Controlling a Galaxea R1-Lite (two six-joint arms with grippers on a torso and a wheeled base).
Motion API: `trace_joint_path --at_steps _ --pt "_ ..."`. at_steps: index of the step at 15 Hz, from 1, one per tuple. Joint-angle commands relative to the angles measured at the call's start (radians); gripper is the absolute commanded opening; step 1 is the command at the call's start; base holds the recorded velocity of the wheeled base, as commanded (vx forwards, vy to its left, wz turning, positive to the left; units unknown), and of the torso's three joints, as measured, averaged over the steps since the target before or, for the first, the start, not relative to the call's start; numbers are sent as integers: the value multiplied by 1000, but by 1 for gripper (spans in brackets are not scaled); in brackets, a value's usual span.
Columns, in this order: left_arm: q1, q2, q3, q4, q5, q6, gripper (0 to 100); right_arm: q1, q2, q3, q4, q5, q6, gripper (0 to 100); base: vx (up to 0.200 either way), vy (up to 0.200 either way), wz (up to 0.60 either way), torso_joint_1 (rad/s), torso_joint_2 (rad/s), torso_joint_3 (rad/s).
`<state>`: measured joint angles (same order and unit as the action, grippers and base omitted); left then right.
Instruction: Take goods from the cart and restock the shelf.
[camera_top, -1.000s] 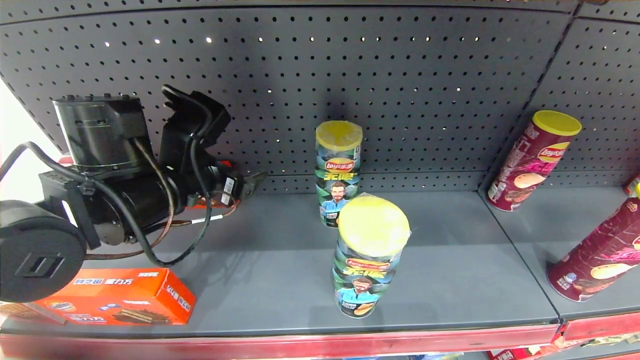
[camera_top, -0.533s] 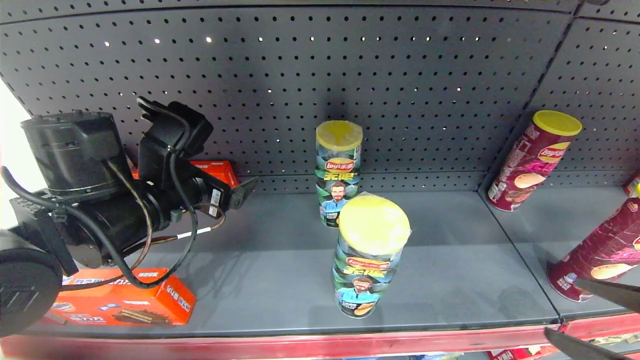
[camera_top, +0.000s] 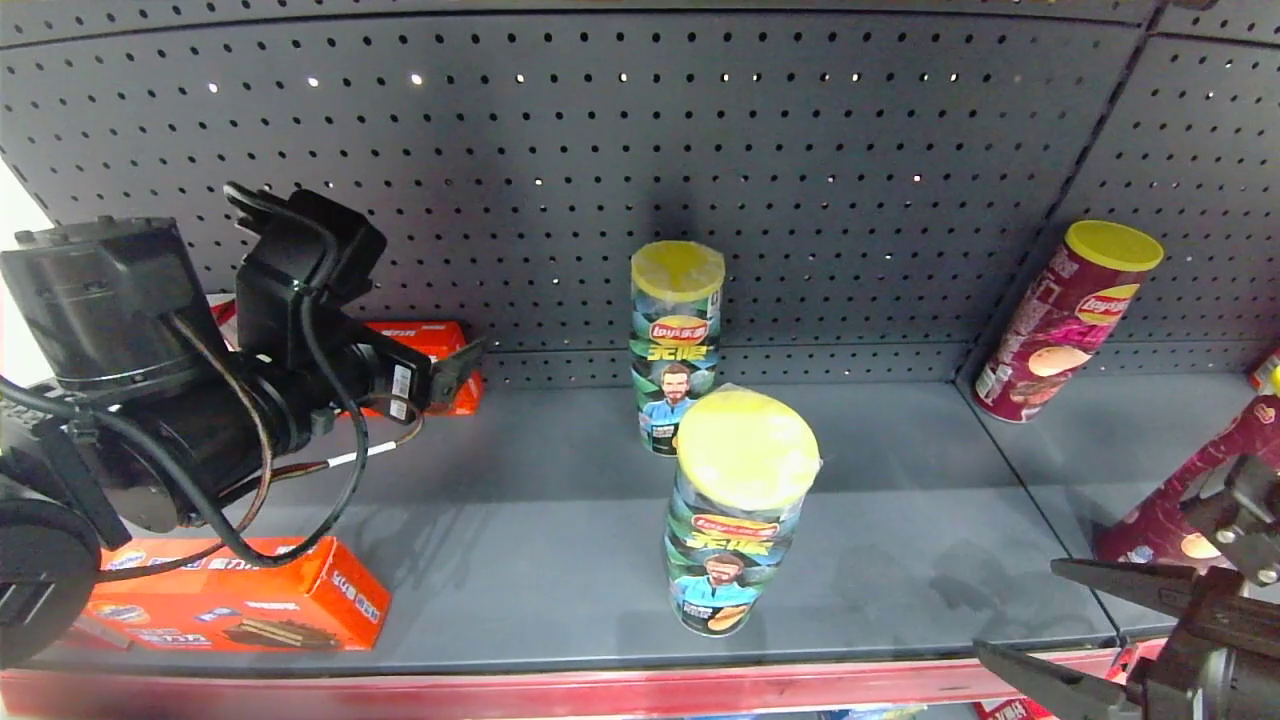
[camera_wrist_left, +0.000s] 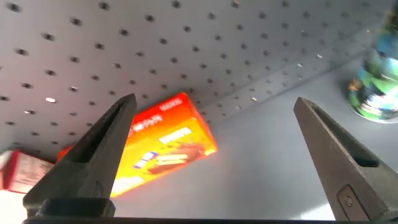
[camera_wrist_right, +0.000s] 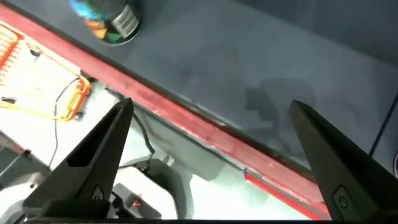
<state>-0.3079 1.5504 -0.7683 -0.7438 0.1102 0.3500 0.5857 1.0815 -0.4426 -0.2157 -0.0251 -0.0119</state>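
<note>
Two green chip cans with yellow lids stand mid-shelf, one at the back (camera_top: 677, 345) and one nearer the front (camera_top: 735, 510). An orange biscuit box (camera_top: 430, 345) lies against the pegboard at the back left. My left gripper (camera_top: 458, 366) hangs just in front of that box, open and empty; in the left wrist view the box (camera_wrist_left: 155, 149) lies beyond the spread fingers of the gripper (camera_wrist_left: 214, 102). My right gripper (camera_top: 1018, 610) is low at the right by the shelf's red front edge (camera_wrist_right: 205, 124), open with nothing in it (camera_wrist_right: 211, 109).
A second orange box (camera_top: 240, 600) lies at the shelf's front left. Two maroon cans lean in the bay to the right, one at the back (camera_top: 1065, 320) and one nearer (camera_top: 1165, 520). An orange wire frame (camera_wrist_right: 43, 81) sits below the shelf. Grey shelf floor (camera_top: 540, 520) lies between boxes and cans.
My left arm has drawn back to the left, uncovering the orange box at the back. My right gripper has come down into view at the lower right.
</note>
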Motion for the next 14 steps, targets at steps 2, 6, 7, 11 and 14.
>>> trace_joint_path --at_steps 2,6,7,11,14 --pt "18 23 -2 -31 0 4 100 0 170 -108 -5 -22 0 100 0 0 0 0 0 0" --pt "38 28 6 -42 2 6 100 28 279 -193 -13 -33 0 100 0 0 0 0 0 0" --pt "38 28 7 -42 2 6 100 40 291 -202 -14 -42 0 100 0 0 0 0 0 0" --pt "30 45 0 -52 2 6 100 91 328 -228 -16 -52 0 100 0 0 0 0 0 0" --pt "32 43 3 -54 0 14 100 95 357 -251 -16 -55 0 100 0 0 0 0 0 0"
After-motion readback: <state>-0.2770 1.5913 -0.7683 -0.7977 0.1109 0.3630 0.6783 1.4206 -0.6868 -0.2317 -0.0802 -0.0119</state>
